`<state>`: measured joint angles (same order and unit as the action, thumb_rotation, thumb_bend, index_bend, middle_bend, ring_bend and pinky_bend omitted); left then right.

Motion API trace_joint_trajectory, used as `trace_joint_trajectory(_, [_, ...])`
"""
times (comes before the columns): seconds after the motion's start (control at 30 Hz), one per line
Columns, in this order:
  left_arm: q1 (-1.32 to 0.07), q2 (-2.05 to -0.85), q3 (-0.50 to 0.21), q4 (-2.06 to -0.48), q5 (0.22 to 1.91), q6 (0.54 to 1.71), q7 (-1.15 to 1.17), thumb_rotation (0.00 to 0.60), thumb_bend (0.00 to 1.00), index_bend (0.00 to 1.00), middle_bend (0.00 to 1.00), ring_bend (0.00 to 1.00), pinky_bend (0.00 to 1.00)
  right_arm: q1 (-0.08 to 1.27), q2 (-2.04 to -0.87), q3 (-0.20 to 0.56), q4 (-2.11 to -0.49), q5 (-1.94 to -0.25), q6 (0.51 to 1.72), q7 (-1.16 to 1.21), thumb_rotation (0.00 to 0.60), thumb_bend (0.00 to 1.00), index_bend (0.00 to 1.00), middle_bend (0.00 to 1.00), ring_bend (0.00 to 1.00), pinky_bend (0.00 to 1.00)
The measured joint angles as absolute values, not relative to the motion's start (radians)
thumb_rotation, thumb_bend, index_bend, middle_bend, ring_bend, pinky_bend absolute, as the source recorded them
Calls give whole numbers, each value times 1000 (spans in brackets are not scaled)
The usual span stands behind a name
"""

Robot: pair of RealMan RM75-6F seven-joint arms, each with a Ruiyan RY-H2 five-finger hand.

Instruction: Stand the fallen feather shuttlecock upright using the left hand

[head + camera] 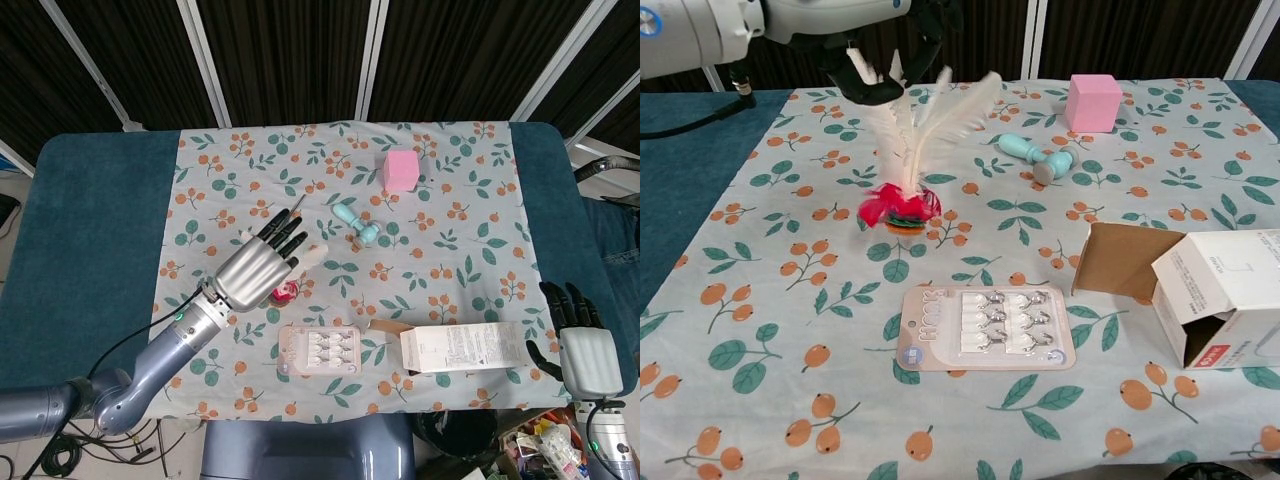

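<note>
The feather shuttlecock hangs nearly upright, its red base a little above the flowered cloth and its white feathers fanning up and to the right. My left hand is above it and grips the upper feathers between its dark fingers. From the head view the left hand covers most of the shuttlecock; only the red base and one feather tip show. My right hand hangs off the table's front right corner, fingers apart, holding nothing.
A hook pack lies just in front of the shuttlecock, with an open carton to its right. Behind are a teal pestle-like piece, a pink cube and a spoon.
</note>
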<state>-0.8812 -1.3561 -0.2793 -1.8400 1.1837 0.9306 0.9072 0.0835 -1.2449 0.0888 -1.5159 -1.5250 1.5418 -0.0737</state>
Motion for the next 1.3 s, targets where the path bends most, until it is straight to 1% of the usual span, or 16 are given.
trace_joint_trajectory(0.17, [-912,-1393,-277,-1819,1132,932,947,600,416,574,162,0,0,83,-1245,89,-1516,-1524,1543,-74,600,195,0,78,32,136])
trace_joint_trajectory(0.4, [-928,-1411,-248,-1805,1105,954,974,600,415,561,161,0,0,83,-1244,89,-1516,-1524,1542,-74,600,195,0,78,31,136])
trace_joint_trajectory(0.53, [-932,-1416,-231,-1801,1101,960,974,600,371,520,160,0,0,82,-1244,90,-1517,-1524,1544,-75,600,195,0,78,31,136])
trace_joint_trajectory(0.63, [-935,-1418,-217,-1799,1102,962,974,600,332,455,157,0,0,81,-1242,91,-1518,-1523,1546,-74,600,195,0,78,32,136])
trace_joint_trajectory(0.73, [-942,-1417,-207,-1801,1106,958,971,600,270,282,139,0,0,81,-1242,91,-1518,-1522,1546,-73,600,194,0,78,32,136])
trace_joint_trajectory(0.8, [-946,-1416,-204,-1805,1108,957,967,600,227,132,125,0,0,81,-1242,91,-1518,-1522,1546,-73,600,194,0,78,31,136])
trace_joint_trajectory(0.9, [-952,-1413,-201,-1813,1112,958,963,600,216,26,119,0,0,80,-1242,93,-1518,-1521,1548,-73,600,194,0,78,31,136])
trace_joint_trajectory(1.0, [-955,-1410,-201,-1826,1122,966,960,600,216,0,116,0,0,79,-1243,95,-1518,-1520,1552,-72,600,195,0,78,31,136])
trace_joint_trajectory(1.3, [-954,-1358,-236,-1902,1143,1025,941,600,216,14,94,0,0,78,-1242,95,-1518,-1519,1553,-71,600,195,0,78,31,136])
